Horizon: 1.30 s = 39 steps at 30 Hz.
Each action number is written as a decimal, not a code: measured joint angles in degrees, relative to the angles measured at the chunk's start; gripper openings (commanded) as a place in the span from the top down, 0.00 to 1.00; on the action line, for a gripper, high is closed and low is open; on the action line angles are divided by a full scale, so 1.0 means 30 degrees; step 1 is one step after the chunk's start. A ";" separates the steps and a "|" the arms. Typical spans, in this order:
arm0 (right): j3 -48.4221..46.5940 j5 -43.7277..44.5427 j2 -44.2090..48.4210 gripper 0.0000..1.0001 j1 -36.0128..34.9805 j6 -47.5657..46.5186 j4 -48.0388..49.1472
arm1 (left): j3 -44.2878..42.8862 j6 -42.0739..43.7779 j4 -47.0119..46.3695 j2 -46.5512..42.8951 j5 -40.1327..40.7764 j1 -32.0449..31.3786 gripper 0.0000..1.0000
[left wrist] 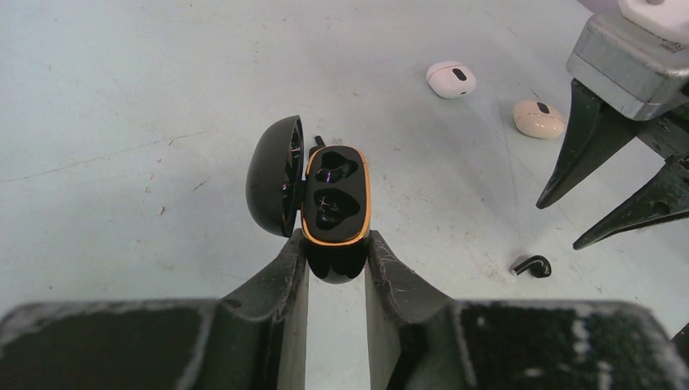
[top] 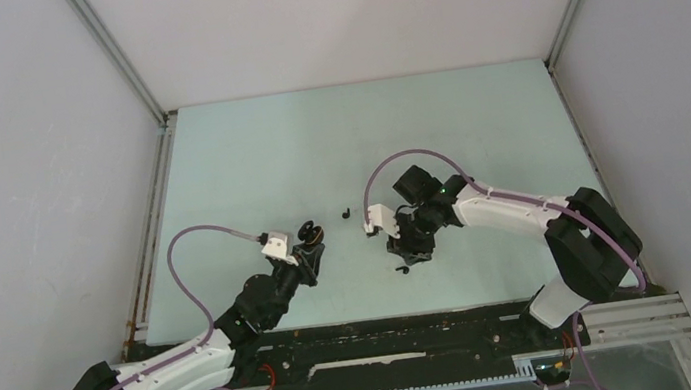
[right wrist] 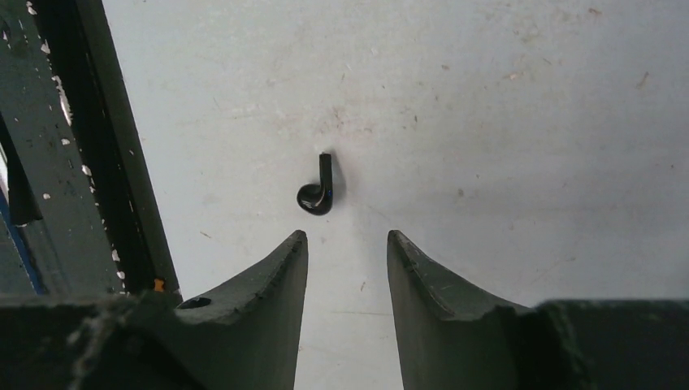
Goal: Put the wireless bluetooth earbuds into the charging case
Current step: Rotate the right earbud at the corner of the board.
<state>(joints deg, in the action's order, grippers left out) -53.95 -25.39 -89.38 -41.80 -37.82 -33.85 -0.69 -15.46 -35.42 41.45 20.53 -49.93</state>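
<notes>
Though tiny overhead, the charging case (left wrist: 335, 203) shows open from left wrist.

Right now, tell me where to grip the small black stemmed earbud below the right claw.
On the small black stemmed earbud, likely pinch the rounded head from above: it lies flat, stem aligned with the gap of the open right claw.

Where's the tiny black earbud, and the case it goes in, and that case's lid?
black earbud (right wrist: 311, 197): right wrist view, on its rounded head.
charging case (left wrist: 335, 188): left wrist view, between its two wells.
lid (left wrist: 268, 175): left wrist view, on its outer shell.
</notes>
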 measured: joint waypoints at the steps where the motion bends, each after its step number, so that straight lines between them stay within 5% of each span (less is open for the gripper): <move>1: 0.0000 -0.0131 0.0087 0.56 0.0211 -0.0080 -0.0138 | 0.0000 0.0000 0.0000 0.0000 0.0000 0.0007 0.97; 24: -0.0007 0.0576 -0.2098 0.57 -0.1086 -0.0393 -0.0277 | 0.0000 -0.0007 -0.0015 -0.0306 -0.0080 0.0051 0.97; 39: -0.0539 0.0991 -0.2528 0.75 -0.1443 -0.0525 -0.0379 | 0.0000 0.0000 -0.0015 -0.0204 -0.0138 0.0066 0.97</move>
<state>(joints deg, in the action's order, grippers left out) -55.57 -22.41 -96.97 -46.13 -39.40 -34.98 -0.69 -15.46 -35.46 40.84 20.12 -49.74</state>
